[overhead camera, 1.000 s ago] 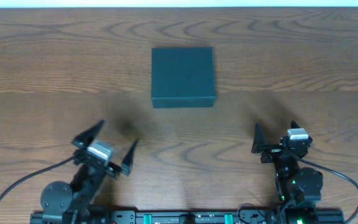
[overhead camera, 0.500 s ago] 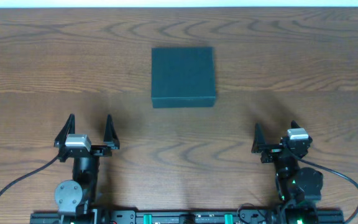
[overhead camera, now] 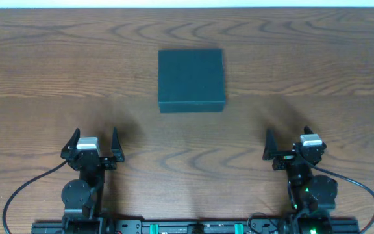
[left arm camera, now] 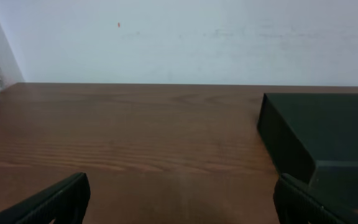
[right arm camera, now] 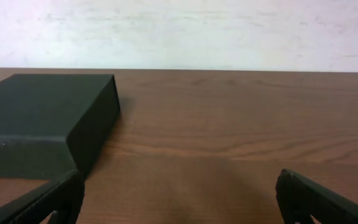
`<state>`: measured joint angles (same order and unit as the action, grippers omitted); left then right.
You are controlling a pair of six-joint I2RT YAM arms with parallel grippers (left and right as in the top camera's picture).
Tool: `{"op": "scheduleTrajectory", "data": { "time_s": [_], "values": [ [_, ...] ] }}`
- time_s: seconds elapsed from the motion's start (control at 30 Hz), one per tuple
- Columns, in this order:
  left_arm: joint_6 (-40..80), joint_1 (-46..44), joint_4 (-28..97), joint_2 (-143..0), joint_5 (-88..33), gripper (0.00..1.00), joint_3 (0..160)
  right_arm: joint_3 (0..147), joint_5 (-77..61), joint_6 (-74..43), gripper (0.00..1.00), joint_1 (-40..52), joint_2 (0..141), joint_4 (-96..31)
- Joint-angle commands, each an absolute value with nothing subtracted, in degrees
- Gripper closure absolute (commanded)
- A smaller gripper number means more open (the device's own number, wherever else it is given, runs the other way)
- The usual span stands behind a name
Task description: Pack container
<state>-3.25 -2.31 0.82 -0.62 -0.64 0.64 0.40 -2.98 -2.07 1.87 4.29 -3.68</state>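
One container (overhead camera: 191,79): square, matte dark teal-green cardboard, crisp edges, top flat and closed. It sits mid-width on the table (overhead camera: 44,65), toward the far side, well apart from both arms. Surface is brown wood-grain, smooth, with a faint sheen. On the left gripper (overhead camera: 95,135), black pointed fingers (left arm camera: 48,202) are spread wide, nothing between them, touching nothing. The right gripper (overhead camera: 288,133) is likewise splayed wide and empty. Left wrist view: container ahead, at right. Right wrist view: ahead, at left. A pale wall (left arm camera: 185,37) stands beyond the far edge.
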Motion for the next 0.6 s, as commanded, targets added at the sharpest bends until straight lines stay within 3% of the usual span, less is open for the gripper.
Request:
{"op": "scheduleTrajectory", "data": {
  "time_s": [0.0,0.57],
  "values": [
    [-3.64,-1.74,4.54,-0.19,-0.25,0.05,0.23,0.36,-2.81,-1.21,0.02,2.28,4.25,-4.05],
    [-3.22,-1.76,4.45,-0.21,-0.23,0.05,0.23,0.36,-2.81,-1.21,0.01,2.28,4.25,-4.05]
  ]
}}
